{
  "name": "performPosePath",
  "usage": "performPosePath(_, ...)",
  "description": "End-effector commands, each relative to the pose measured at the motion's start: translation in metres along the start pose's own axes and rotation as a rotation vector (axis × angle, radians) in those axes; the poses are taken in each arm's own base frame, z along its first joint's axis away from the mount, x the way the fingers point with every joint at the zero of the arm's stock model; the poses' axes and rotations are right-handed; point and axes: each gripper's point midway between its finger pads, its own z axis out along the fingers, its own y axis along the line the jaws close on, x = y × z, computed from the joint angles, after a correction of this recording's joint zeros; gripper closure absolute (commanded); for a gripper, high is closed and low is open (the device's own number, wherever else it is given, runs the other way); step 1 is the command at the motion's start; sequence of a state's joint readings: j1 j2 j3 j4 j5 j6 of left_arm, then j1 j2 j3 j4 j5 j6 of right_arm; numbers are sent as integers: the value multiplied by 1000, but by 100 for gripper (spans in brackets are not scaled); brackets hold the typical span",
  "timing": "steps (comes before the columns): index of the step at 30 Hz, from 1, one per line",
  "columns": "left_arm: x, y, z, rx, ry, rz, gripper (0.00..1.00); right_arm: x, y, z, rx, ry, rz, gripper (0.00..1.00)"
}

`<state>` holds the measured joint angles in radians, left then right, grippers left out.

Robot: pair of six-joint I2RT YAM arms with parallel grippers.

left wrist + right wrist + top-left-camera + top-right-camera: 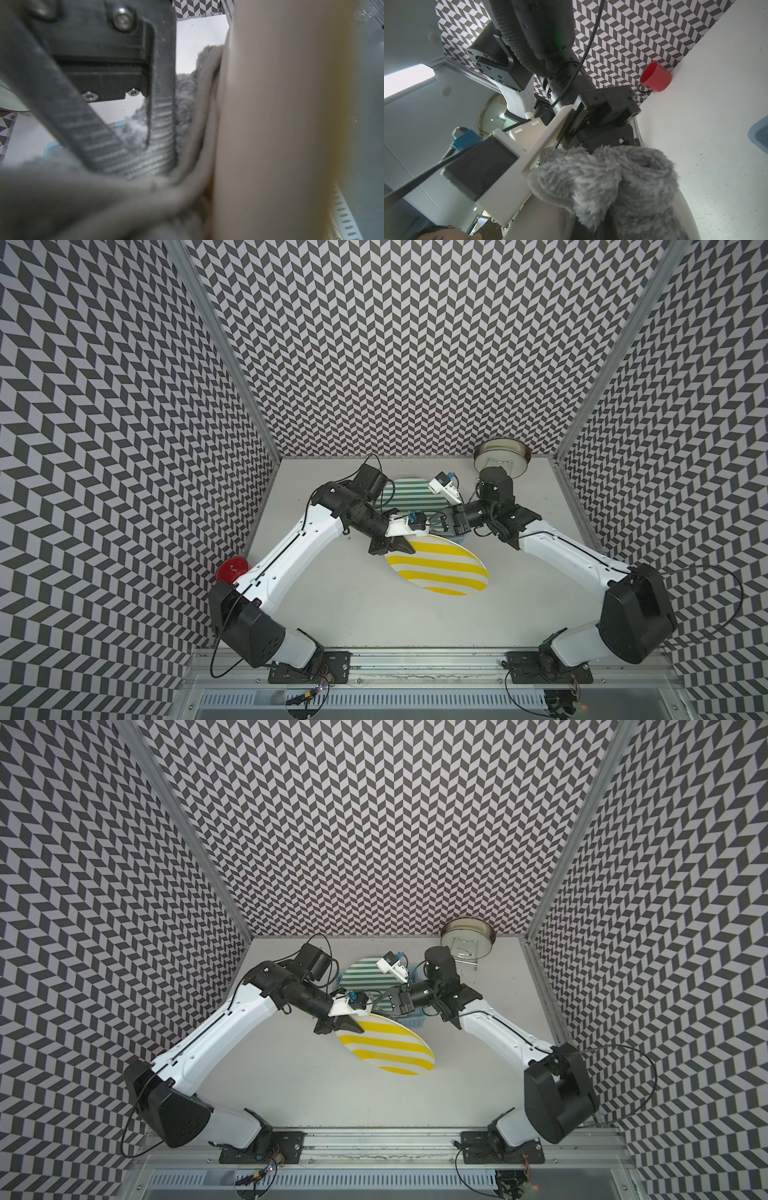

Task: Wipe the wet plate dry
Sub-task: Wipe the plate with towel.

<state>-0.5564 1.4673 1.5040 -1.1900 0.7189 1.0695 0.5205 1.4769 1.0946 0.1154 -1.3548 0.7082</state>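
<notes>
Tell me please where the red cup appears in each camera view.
In a top view: red cup at the foot of the left chevron wall.
In a top view: not visible; the left arm blocks that spot.
Left wrist: not in it.
Right wrist: against that wall.
Shared landmark: the chevron wall behind it.

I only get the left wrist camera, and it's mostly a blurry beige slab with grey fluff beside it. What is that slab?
Observer: It's a plate. Its upper face has yellow and white stripes, and the left gripper pinches its rim, holding it tilted.
Visitor: And the fluff?
Observer: That's a grey cloth. The right gripper holds it, and it looks pressed to the plate's beige underside.
Visitor: Anything else I'm missing?
Observer: A red cup stands far off on the robot's left.
</notes>
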Motion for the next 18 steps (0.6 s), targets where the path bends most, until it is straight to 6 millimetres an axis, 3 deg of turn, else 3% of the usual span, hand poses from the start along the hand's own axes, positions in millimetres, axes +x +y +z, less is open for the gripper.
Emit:
performPosePath(1, -18, 16, -11, -62, -46, 16, 100, 0, 44, -1, -62, 27, -138, 100)
performPosePath(18, -8, 37, -41, -104, -99, -52, 100, -14, 53, -40, 7, -81, -189, 100)
